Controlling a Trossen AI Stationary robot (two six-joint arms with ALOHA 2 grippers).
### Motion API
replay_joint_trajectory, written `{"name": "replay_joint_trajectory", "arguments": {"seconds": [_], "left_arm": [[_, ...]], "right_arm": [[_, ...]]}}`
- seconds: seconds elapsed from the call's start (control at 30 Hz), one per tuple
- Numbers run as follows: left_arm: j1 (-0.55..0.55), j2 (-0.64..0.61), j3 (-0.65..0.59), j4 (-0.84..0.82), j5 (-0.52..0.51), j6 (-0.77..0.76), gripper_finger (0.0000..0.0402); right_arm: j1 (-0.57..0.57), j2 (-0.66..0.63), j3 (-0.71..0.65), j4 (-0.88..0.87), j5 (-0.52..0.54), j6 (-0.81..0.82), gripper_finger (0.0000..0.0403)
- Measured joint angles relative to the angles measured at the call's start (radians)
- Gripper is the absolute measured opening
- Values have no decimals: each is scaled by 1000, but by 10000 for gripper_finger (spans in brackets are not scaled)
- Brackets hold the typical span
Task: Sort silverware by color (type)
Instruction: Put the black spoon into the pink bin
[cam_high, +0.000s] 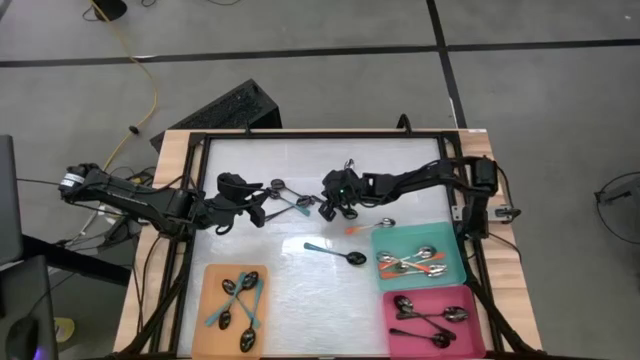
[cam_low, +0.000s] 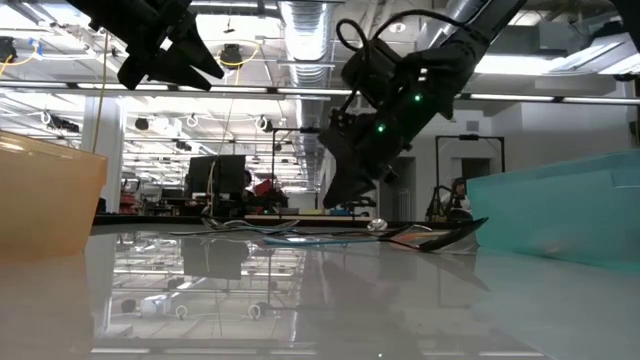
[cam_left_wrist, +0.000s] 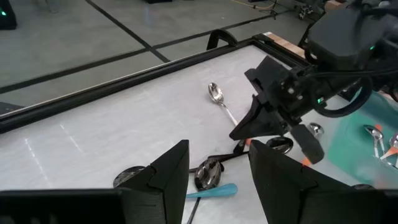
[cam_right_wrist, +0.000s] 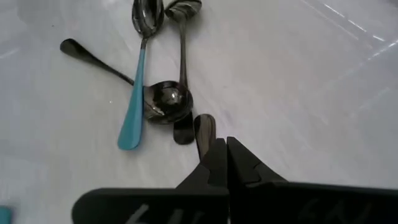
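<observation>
High view: the right gripper (cam_high: 330, 208) sits just beside the loose spoon cluster (cam_high: 290, 198) at table centre. The left gripper (cam_high: 258, 208) flanks the cluster's other side, about equally near.

Left wrist view: the left gripper's fingers (cam_left_wrist: 171, 177) stand apart and empty above the cluster.

Right wrist view: the right gripper's jaws are closed and empty near the end of a black-handled spoon (cam_right_wrist: 204, 129). Its long axis runs straight ahead of the fingers, to the right of the teal-handled spoon (cam_right_wrist: 135, 87).
</observation>
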Motion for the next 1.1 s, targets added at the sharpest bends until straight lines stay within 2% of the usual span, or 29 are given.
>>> {"name": "replay_joint_trajectory", "arguments": {"seconds": [0.2,0.4,0.53,0.67,0.87,1.1], "left_arm": [[0,0,0,6,-1,23,151],[0,0,0,8,-10,27,151],[0,0,0,8,-11,27,151],[0,0,0,8,-11,27,151],[0,0,0,8,-11,26,151],[0,0,0,8,-10,25,151]], "right_arm": [[18,-29,1,-139,-18,-5,30],[51,-29,0,-347,0,-27,102],[66,-30,1,-346,10,-37,156],[68,-17,2,-288,36,-41,192],[73,9,3,-250,37,-38,204],[75,37,5,-246,35,-30,177]]}}
